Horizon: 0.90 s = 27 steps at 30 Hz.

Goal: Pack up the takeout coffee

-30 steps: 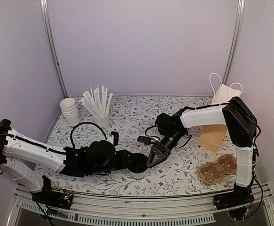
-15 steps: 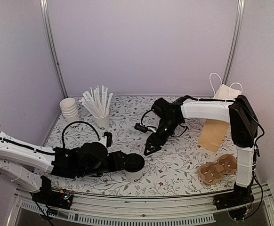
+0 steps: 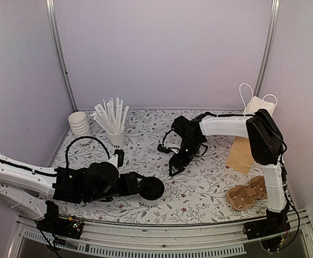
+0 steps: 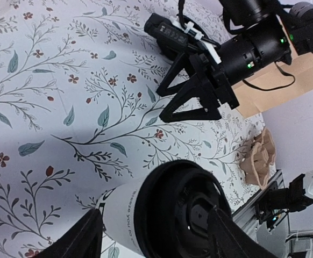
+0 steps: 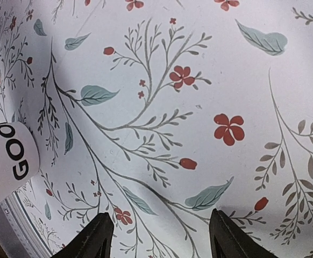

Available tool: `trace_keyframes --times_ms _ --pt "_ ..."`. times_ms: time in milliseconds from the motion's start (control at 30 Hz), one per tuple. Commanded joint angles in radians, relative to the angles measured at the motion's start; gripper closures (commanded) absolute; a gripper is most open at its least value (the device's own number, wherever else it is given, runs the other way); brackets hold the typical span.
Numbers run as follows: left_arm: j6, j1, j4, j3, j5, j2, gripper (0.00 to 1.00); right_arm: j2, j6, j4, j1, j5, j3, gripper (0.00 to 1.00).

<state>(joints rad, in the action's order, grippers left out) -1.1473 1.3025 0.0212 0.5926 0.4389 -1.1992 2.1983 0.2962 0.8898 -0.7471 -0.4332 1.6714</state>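
Note:
The takeout coffee (image 3: 153,189), a white paper cup with dark print and a black lid, stands on the flowered tablecloth near the front edge. My left gripper (image 3: 145,186) reaches in from the left, open, with a finger on either side of the cup (image 4: 180,215). Its fingertips (image 4: 84,236) flank the cup wall and lid without clamping it. My right gripper (image 3: 175,168) hangs open a short way behind the cup, pointing down at bare cloth (image 5: 159,236) with nothing between its fingers. The cup's printed base (image 5: 6,161) shows at the left edge of the right wrist view.
A stack of lidless white cups (image 3: 80,124) and a cup of white stirrers (image 3: 113,122) stand at the back left. A brown paper bag (image 3: 242,151) stands at the right, with a cardboard cup carrier (image 3: 248,194) in front of it.
My left gripper's jaws have widened round the cup, which has shifted slightly left. The right gripper has drawn back from the cup toward the rear.

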Motion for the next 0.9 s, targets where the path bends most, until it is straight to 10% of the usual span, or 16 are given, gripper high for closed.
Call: trace_keyframes --times_ms 0,333,867 --pt "0.031 0.008 0.012 0.013 -0.004 -0.058 0.31 -0.051 0.014 -0.006 -0.005 0.000 -0.015 0.36" --pt "0.057 0.003 0.006 0.045 -0.070 -0.178 0.35 -0.089 0.023 -0.003 -0.005 -0.050 -0.030 0.35" --pt "-0.023 -0.004 -0.005 -0.024 -0.131 -0.199 0.45 -0.266 0.095 0.070 -0.019 -0.551 -0.206 0.24"
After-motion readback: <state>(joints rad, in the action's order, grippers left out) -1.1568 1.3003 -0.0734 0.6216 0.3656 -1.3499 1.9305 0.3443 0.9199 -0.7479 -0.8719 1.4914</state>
